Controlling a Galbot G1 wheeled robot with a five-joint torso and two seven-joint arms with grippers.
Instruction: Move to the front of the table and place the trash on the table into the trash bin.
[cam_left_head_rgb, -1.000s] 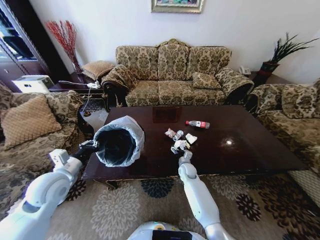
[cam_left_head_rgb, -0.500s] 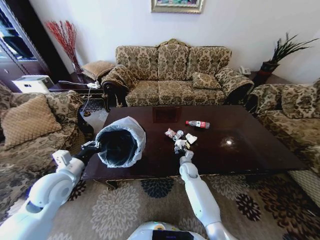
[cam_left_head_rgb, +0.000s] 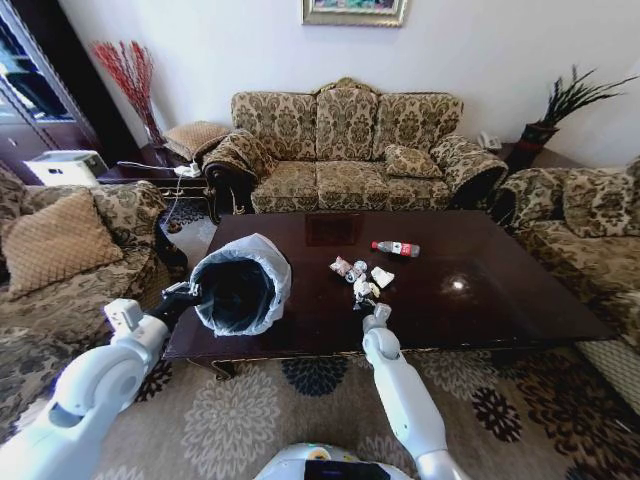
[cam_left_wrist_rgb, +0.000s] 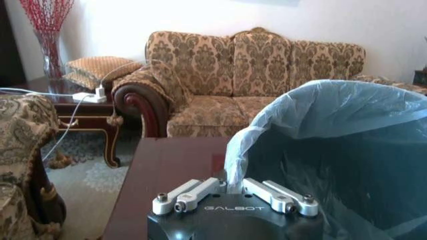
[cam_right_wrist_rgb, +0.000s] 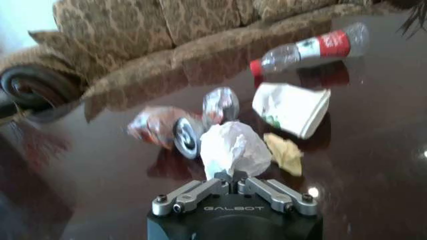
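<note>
Head view: we see the right gripper (cam_left_head_rgb: 368, 303) has closed on a crumpled white scrap (cam_left_head_rgb: 364, 289) on the table (cam_left_head_rgb: 480, 300) — fingers pinching it. The left gripper (cam_left_head_rgb: 193, 296) still clamps the trash bin (cam_left_head_rgb: 240, 285) rim — one piece is ready to carry over.

Both arms reach forward — left gripper (cam_left_wrist_rgb: 233, 186), right gripper (cam_right_wrist_rgb: 229, 176) clamped

Head camera looks down over the table (cam_left_head_rgb: 480, 290) — both wrists sit close above it.
</note>
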